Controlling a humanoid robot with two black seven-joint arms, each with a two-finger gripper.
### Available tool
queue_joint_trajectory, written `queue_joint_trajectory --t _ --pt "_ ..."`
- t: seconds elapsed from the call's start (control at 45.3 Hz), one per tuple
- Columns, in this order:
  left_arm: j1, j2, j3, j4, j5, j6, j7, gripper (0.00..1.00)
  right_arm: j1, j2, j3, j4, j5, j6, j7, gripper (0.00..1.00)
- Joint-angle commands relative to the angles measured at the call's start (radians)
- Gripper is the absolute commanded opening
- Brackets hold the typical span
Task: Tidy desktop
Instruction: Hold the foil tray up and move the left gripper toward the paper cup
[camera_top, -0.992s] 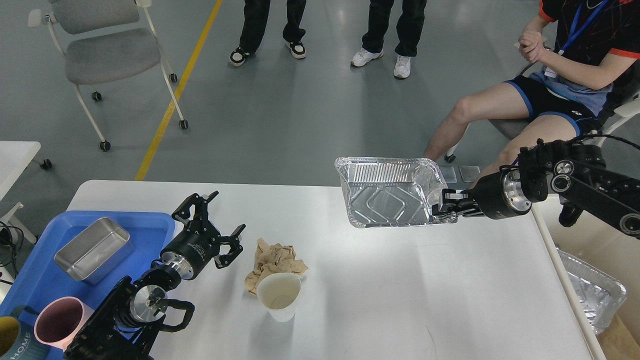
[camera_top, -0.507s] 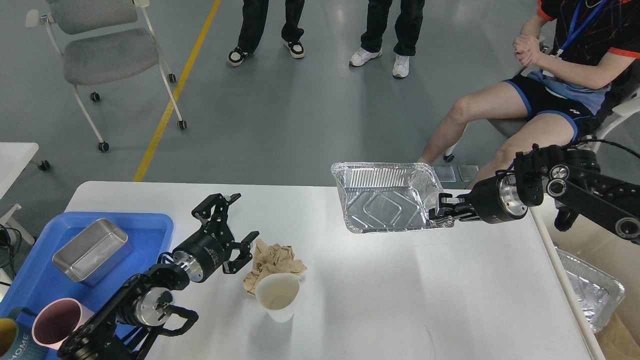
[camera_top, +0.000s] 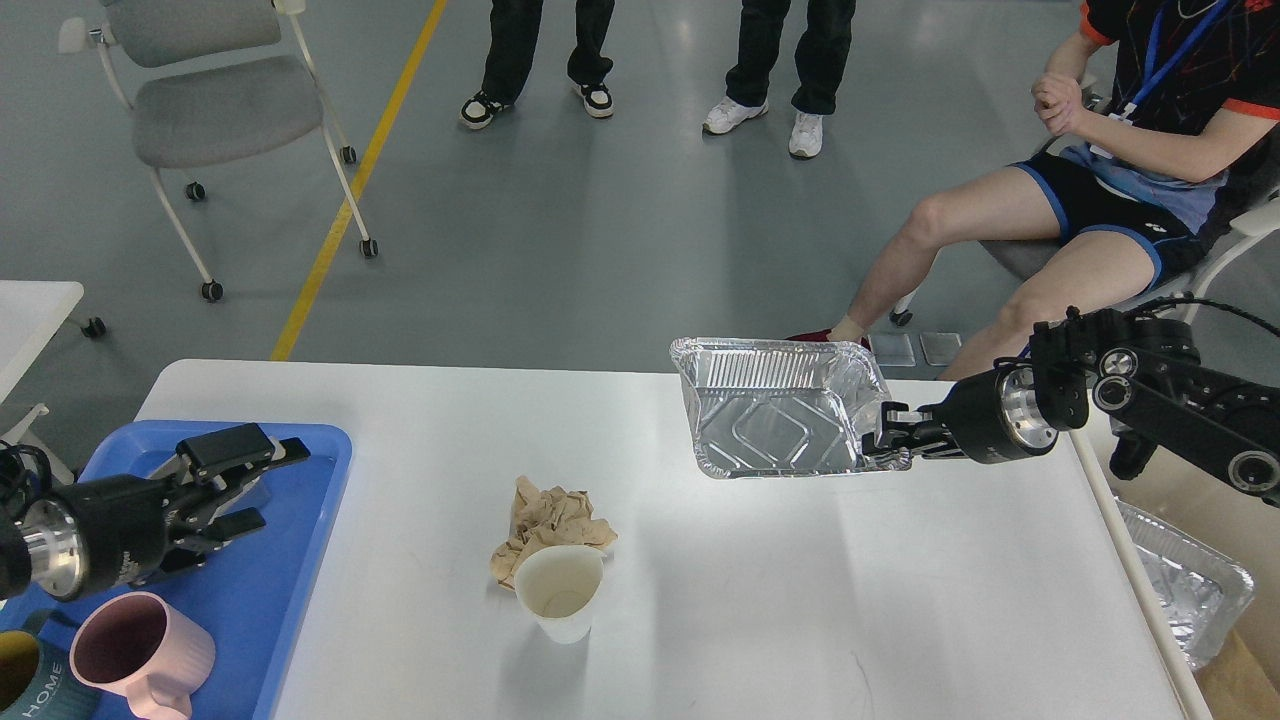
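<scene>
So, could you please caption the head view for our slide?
Right gripper holds a foil tray above the desktop; left gripper over the blue tray.

A grey wheeled chair (camera_top: 200, 110) is seen on the grey floor (camera_top: 560, 240) at upper left, beside a yellow floor line (camera_top: 345, 200). Two standing people are shown only from the legs down: one in black-and-white shoes (camera_top: 535, 100), one in white shoes (camera_top: 765, 125). A seated person in blue-trimmed black shorts (camera_top: 1090, 190) is placed at upper right, hands clasped. A small white table (camera_top: 30, 310) is cut off by the left edge.
</scene>
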Motion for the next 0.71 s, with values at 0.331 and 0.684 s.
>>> queue_joint_trajectory --t 0.331,0.684 --pt "-0.110 0.395 0.102 -0.128 0.009 -0.129 -0.002 0.96 -0.008 0.001 0.008 0.000 0.000 -0.004 0.000 0.00" --pt "-0.168 0.242 0.102 -0.127 0.186 -0.197 0.017 0.96 -0.010 0.001 0.009 0.000 0.000 -0.004 0.000 0.00"
